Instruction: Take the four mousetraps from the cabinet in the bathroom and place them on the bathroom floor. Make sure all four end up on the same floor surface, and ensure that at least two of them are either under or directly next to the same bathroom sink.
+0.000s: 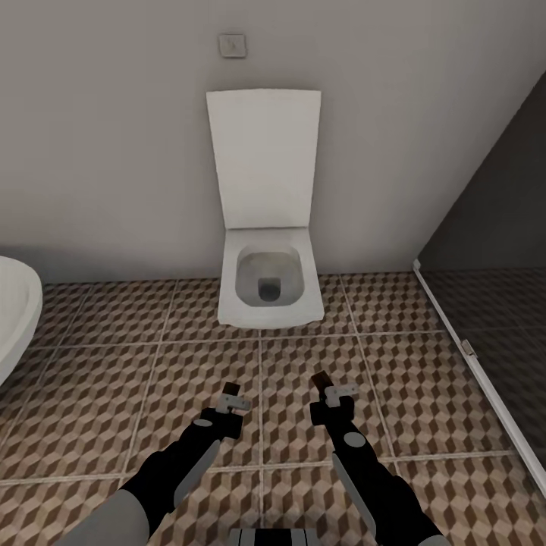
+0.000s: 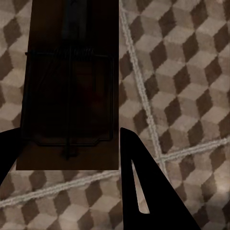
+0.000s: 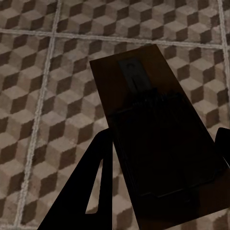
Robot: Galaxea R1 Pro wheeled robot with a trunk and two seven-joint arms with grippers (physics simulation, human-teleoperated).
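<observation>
The head view faces a white toilet [image 1: 264, 284] with its lid up against the wall, in the upper middle of the frame, and the rim of a white sink [image 1: 15, 318] at the left edge. Both arms reach forward low in the frame over the patterned floor [image 1: 114, 364]. The left gripper [image 1: 233, 400] is closed on a mousetrap [image 2: 69, 86], the dark board sitting between its fingers in the left wrist view. The right gripper [image 1: 331, 393] likewise grips a second mousetrap [image 3: 155, 139], whose brown end shows at lower centre-right of the head view. The risk here is setting them down by the toilet: the sink is off at the left edge, so a drop on these tiles may leave too few traps beside the sink, and a release from height could flip a board
</observation>
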